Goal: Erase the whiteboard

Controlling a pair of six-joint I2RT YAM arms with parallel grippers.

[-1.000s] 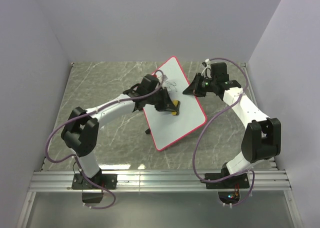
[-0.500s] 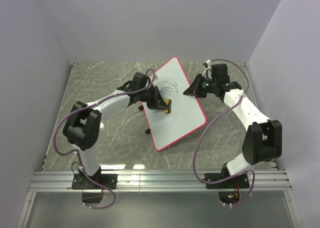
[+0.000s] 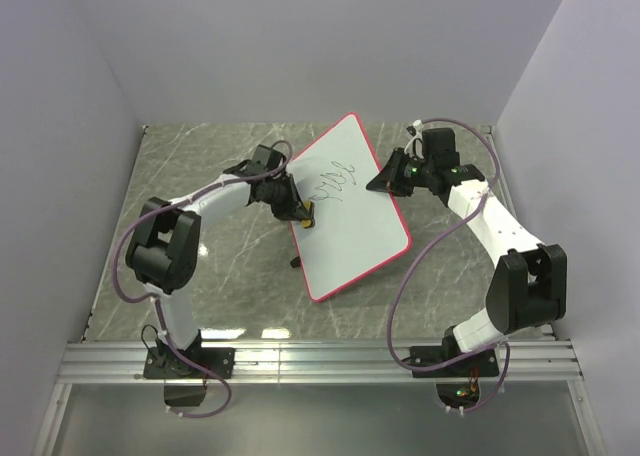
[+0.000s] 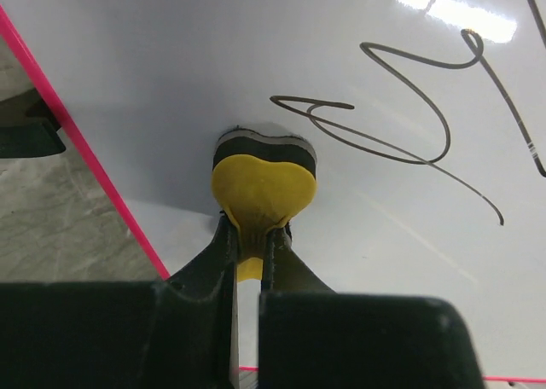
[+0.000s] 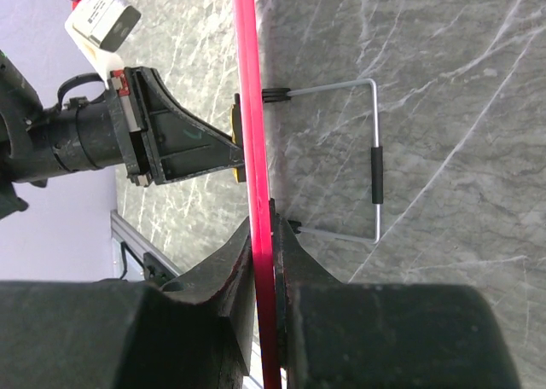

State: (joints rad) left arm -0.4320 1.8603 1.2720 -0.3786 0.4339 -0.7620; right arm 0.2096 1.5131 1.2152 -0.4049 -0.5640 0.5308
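Observation:
The whiteboard point(image 3: 355, 211), white with a red-pink frame, stands tilted on its wire stand in the middle of the table. Black scribbles point(image 3: 332, 186) cross its upper part and show in the left wrist view point(image 4: 409, 116). My left gripper point(image 3: 303, 214) is shut on the small yellow eraser point(image 4: 263, 180), which presses against the board near its left edge, just left of the scribbles. My right gripper point(image 3: 383, 181) is shut on the board's right frame edge point(image 5: 256, 150), seen edge-on in the right wrist view.
The board's wire stand point(image 5: 373, 163) rests on the grey marble table point(image 3: 210, 176) behind the board. One stand foot point(image 3: 296, 264) shows left of the board's lower part. Purple walls close in the left, back and right.
My left gripper has slid the eraser left across the board, from its middle to near its left edge. More of the scribbles are uncovered. The right gripper and board stayed put.

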